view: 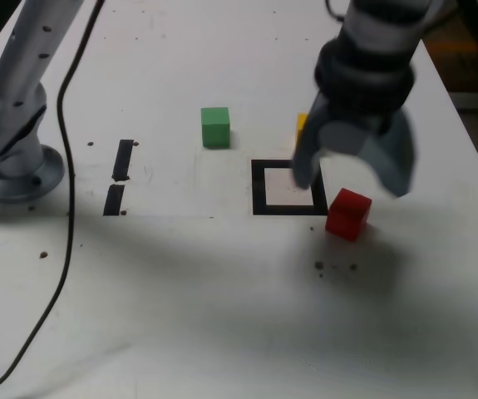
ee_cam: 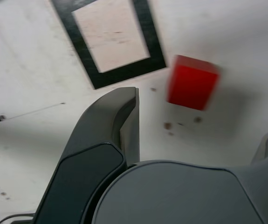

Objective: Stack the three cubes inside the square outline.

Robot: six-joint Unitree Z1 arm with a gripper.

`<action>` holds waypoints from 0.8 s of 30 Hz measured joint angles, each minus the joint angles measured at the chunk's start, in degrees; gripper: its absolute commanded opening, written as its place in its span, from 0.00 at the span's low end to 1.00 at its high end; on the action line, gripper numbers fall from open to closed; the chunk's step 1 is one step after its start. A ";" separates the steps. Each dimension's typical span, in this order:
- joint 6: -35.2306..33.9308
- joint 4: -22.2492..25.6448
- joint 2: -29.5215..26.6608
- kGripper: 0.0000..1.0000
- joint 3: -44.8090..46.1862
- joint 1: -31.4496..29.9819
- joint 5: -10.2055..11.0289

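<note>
Zero cubes stacked so far. Square outline (view: 288, 188) has bare counter (view: 222, 316) inside it, nothing in it. Red cube (view: 348, 214) sits tilted just outside the outline's corner nearest the counter's right edge in the exterior view, close to the tape; whether it touches, I can't tell. Green cube (view: 215, 127) stands apart on the outline's other side, toward the far edge. Yellow cube (view: 302, 126) is just a sliver behind the gripper (view: 353, 176), beyond the outline. Gripper hangs over the outline's red-cube side, jaws spread wide, holding nothing. All three placements are still to do; my guess is red goes first, since it's closest.

View differences: the exterior view gives all three cubes, the two short tape strips (view: 119, 176) and the arm base (view: 10, 158). Wrist view drops green and yellow entirely, but shows the red cube (ee_cam: 192, 82) clear of the tape with a gap of counter, motion-blurred, and the outline (ee_cam: 117, 42) empty up close.
</note>
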 measured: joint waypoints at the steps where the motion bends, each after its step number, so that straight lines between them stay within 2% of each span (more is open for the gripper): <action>1: 0.00 -0.01 0.54 0.93 0.95 0.01 0.05; 8: 0.05 -0.72 2.44 0.92 1.77 0.03 0.55; 16: 0.13 -3.75 6.50 0.85 1.56 0.03 0.58; 20: 0.17 -4.09 7.81 0.70 0.98 0.03 1.06; 24: -0.46 -3.49 8.04 0.47 -0.65 0.03 1.65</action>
